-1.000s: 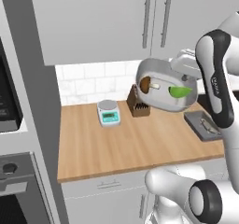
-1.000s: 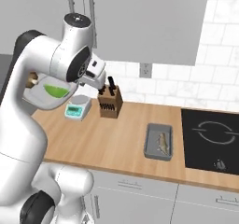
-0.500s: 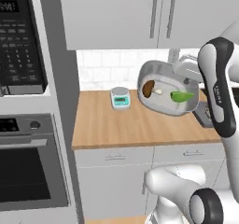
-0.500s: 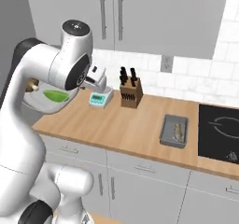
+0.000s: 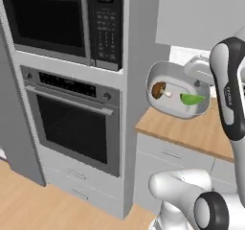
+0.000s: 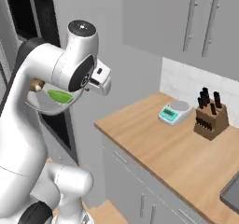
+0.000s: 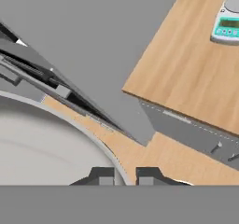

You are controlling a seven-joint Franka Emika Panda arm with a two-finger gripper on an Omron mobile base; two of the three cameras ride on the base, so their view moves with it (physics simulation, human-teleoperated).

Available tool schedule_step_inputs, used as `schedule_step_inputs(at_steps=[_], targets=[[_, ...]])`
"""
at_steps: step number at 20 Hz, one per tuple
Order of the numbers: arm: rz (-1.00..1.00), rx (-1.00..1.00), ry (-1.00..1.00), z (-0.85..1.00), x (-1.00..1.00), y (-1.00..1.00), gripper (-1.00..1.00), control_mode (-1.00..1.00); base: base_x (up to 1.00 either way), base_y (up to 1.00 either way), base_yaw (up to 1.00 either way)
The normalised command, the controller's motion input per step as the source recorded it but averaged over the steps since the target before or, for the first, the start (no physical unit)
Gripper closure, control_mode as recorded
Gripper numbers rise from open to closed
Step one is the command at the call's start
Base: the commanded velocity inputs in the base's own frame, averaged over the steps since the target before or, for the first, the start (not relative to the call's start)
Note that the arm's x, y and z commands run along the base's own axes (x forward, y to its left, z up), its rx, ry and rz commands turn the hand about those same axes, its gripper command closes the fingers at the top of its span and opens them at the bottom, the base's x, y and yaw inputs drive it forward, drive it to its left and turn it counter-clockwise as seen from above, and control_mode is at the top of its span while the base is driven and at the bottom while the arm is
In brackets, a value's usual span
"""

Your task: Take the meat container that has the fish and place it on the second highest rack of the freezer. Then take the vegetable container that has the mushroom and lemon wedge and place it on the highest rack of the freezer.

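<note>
End effector [image 7: 125, 175] clamped on the vegetable container's [image 5: 178, 90] rim, dish carried aloft.

The vegetable container [image 5: 178, 91], a shallow grey rounded-square dish with a pale inside, was held aloft at the gripper [image 7: 125, 175], tilted, its rim apparently between the fingertips. The mushroom [image 5: 159, 89], brown-capped, lay at the side far from the gripper. The bright green lemon wedge [image 5: 192, 98] lay nearer the gripper.
</note>
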Motion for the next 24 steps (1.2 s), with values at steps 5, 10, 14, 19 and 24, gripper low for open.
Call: schedule_step_inputs(at_steps=[5,10,14,19,24], targets=[[0.00,0.00,0.00,0.00,0.00,0.00,1.00,1.00,0.01,0.04,1.00],[0.00,0.00,0.00,0.00,0.00,0.00,1.00,1.00,0.21,0.12,0.97],[0.00,0.00,0.00,0.00,0.00,0.00,1.00,1.00,0.44,0.22,0.82],[0.00,0.00,0.00,0.00,0.00,0.00,1.00,1.00,0.62,0.25,0.74],[0.00,0.00,0.00,0.00,0.00,0.00,1.00,1.00,0.86,0.10,0.50]])
